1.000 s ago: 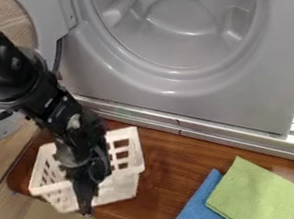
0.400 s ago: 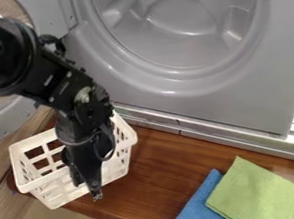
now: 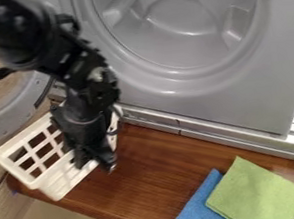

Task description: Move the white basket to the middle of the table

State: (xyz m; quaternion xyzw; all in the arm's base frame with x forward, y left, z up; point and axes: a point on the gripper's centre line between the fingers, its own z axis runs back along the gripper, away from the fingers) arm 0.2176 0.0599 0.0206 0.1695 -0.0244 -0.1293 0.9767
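Observation:
The black gripper [image 3: 95, 164] hangs at the right side of the white basket [image 3: 59, 184], low against its wall and overlapping it. Tilted towards the lower left, the basket shows its latticed side, at the left end of the brown wooden table [image 3: 159, 174]. Part of its right side is hidden behind the gripper and wrist. Whether the gripper holds the basket's wall is not clear.
A green cloth [image 3: 257, 193] overlaps a blue cloth [image 3: 201, 206] at the table's right end. A large grey machine front [image 3: 196, 100] rises along the back edge. The round door [image 3: 15, 115] stands at the left.
The gripper has moved right and somewhat up in the view. Meanwhile the basket has turned and tipped, its left side shifting left and its lower end rising a little in the view.

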